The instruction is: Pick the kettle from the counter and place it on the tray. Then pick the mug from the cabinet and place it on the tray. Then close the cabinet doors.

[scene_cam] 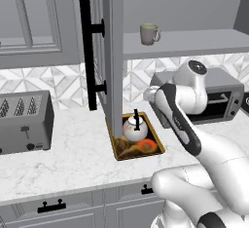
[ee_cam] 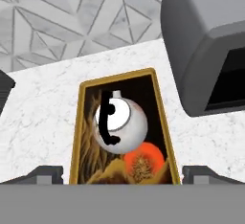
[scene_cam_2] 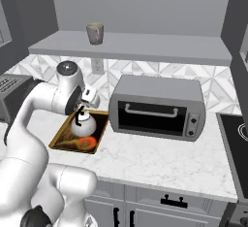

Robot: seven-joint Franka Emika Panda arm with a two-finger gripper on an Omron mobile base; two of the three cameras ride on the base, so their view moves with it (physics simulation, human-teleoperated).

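One of three steps done: kettle [ee_cam: 119,120] upright on tray [ee_cam: 160,113], clear of the fingers [ee_cam: 122,175].
Fingers spread wide apart, empty, poised above the kettle. Mug [scene_cam: 149,33] on cabinet shelf [scene_cam: 194,43], handle turned toward the right in the left base view. Probably light, rigid, glazed and slippery, breakable if knocked; best gripped across the rim or body rather than the thin loop. Cabinet door [scene_cam: 109,51] open beside the tray on the counter [scene_cam: 73,159]; toaster oven [scene_cam_2: 157,107] just beside the tray.
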